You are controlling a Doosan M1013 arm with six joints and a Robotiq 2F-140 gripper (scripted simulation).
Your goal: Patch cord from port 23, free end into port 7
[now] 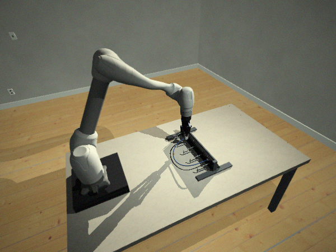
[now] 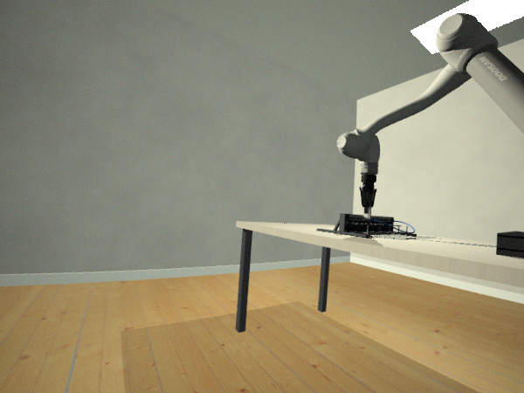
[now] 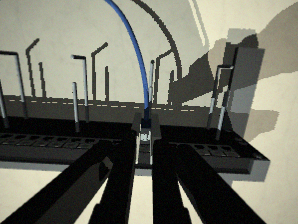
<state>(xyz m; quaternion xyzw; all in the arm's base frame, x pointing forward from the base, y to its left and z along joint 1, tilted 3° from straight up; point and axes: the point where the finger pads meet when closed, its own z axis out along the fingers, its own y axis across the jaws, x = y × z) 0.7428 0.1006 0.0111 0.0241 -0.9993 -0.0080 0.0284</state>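
The black patch rack (image 1: 202, 151) (image 2: 355, 224) (image 3: 45, 144) lies on the table (image 1: 252, 140) (image 2: 284, 228). The blue patch cord (image 1: 174, 154) (image 2: 403, 224) (image 3: 131, 45) arcs from the rack's near end back to its far end. My gripper (image 1: 185, 135) (image 2: 368, 212) (image 3: 146, 123) is shut on the cord's free plug (image 3: 145, 135), pointing straight down at the rack's front face near its far end. In the wrist view the plug sits at the port row, between the two finger pads. I cannot read the port numbers.
Thin wire cable guides (image 3: 76, 100) (image 1: 187, 152) stand out in front of the rack. Flat black feet (image 1: 214, 171) cross the rack's ends. The arm's dark base plate (image 1: 112, 173) (image 2: 510, 243) sits at the table's left end.
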